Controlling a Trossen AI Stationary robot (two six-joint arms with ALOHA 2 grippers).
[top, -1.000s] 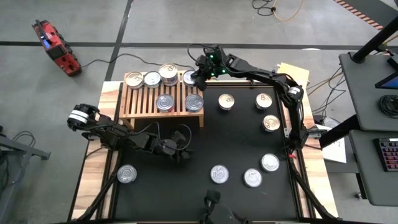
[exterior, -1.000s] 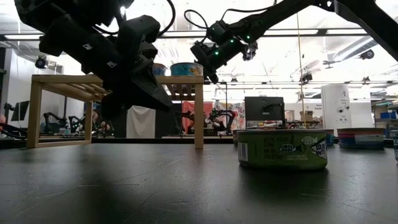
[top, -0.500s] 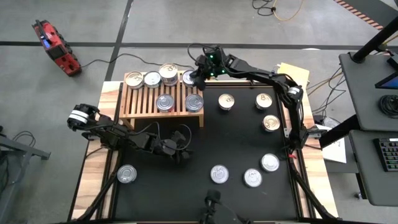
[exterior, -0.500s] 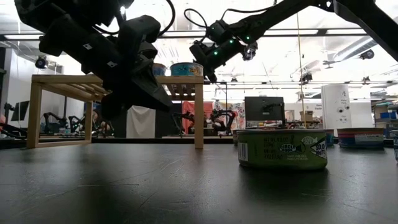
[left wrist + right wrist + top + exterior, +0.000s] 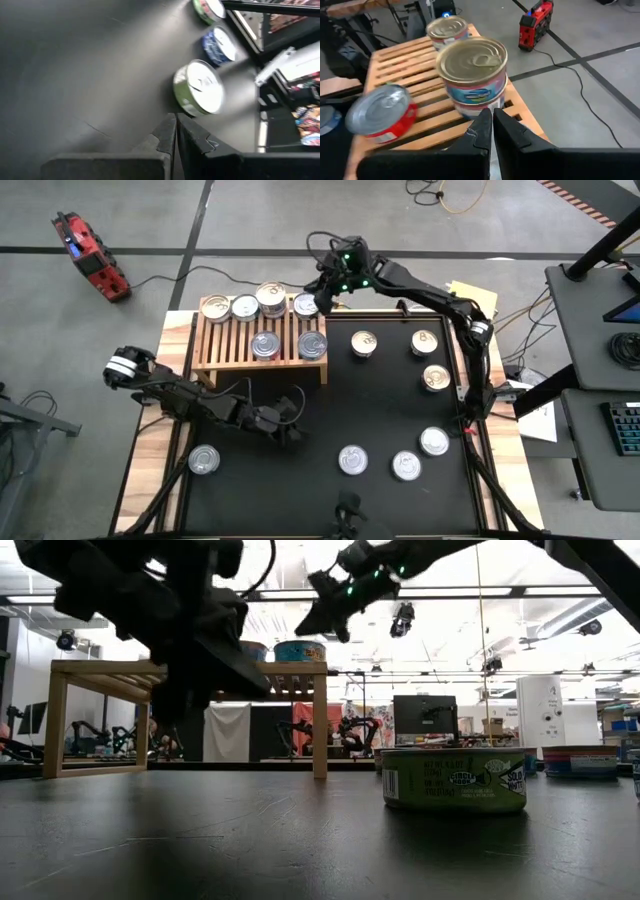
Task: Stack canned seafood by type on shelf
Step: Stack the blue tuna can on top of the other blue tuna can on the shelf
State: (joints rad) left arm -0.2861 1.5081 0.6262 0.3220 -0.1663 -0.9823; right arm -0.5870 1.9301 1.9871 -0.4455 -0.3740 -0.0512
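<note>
The light-wood shelf (image 5: 232,345) stands at the table's far left with several cans on its slats; one stack of two with a gold lid (image 5: 472,75) is in its far row, and a red can (image 5: 382,116) stands nearby. More cans lie on the black mat, among them a green one (image 5: 199,95). My right gripper (image 5: 324,300) hovers shut above the shelf's far right corner, and its shut fingers show in its wrist view (image 5: 491,122). My left gripper (image 5: 290,430) hangs shut low over the mat in front of the shelf, pointing toward the green can (image 5: 455,780).
Loose cans sit on the mat at the right (image 5: 436,377) and near edge (image 5: 353,460), with one at the near left (image 5: 203,460). A blue can (image 5: 220,45) lies beyond the green one. A red device (image 5: 88,252) lies on the floor beyond the table.
My right gripper has risen from the shelf's far right corner, staying shut and holding nothing. The cans on the shelf have kept their places.
</note>
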